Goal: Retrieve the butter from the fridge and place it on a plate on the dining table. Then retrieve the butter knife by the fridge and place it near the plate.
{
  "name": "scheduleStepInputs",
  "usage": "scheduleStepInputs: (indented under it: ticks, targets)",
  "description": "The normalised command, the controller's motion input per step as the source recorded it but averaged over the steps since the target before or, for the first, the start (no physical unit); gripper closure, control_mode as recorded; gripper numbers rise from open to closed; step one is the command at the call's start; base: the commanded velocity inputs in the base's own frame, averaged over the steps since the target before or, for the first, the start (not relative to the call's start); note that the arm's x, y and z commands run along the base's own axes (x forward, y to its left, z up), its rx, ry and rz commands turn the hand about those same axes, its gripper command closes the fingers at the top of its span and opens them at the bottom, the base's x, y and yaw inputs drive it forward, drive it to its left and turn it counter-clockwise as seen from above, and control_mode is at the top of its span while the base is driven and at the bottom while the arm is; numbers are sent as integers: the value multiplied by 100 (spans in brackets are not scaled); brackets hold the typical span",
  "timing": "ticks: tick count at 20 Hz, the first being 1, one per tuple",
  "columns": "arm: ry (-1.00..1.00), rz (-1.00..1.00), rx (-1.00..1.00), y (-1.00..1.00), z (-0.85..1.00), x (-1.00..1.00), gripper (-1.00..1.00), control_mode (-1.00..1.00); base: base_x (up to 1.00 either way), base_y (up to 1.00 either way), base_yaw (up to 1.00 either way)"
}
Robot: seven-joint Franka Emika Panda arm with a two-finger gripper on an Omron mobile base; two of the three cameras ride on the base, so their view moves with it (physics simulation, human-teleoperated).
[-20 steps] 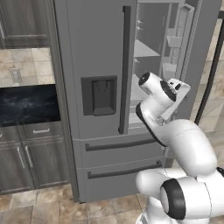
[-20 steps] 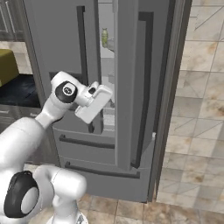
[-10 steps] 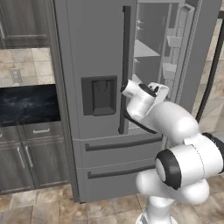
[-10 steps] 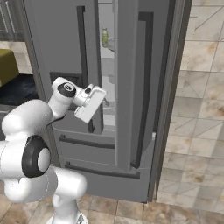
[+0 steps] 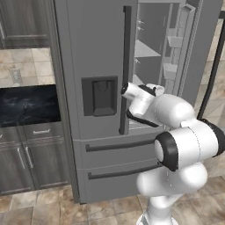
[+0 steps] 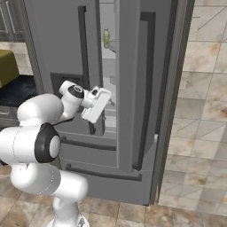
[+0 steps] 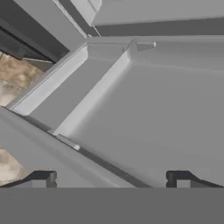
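Note:
The fridge (image 5: 96, 52) stands in front of me, its left door shut and its right door (image 6: 133, 66) swung open. My hand (image 6: 96, 104) hangs at the gap between the doors, at about dispenser height, tilted toward the inside. In the hand view my gripper (image 7: 111, 179) is open, its fingertips (image 7: 41, 178) wide apart with nothing between them, over bare grey walls and ledges inside the fridge. The hand (image 5: 145, 94) sits just right of the left door's dark handle (image 5: 125, 66). The butter, plate, dining table and butter knife are out of view.
A pale green bottle (image 6: 106, 39) stands on a high shelf inside. Door bins (image 5: 175, 44) line the open door. Two drawers (image 5: 118, 145) lie below the doors. Left of the fridge is a dark counter (image 5: 26, 105) with grey cabinets, and a yellow appliance (image 6: 8, 66).
The arm has folded: its elbow rose and the hand shifted slightly left toward the door gap. The jaws stayed open.

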Motion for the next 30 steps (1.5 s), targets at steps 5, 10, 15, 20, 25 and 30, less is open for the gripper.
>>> scheduleStepInputs:
  ticks: [5,10,15,20,25,30]
  targets:
    - [0,0,0,-70,-1,-15,-100,-100,0,0,0]
    - [0,0,0,-77,0,-6,-100,-100,0,0,0]
    - [0,0,1,-100,0,-29,-100,-100,0,0,0]
    - [0,2,2,-71,0,-20,-100,-100,0,0,0]
    - [0,0,0,58,0,14,-100,-100,0,0,0]
    - [0,-1,0,84,0,34,-100,-100,0,0,0]
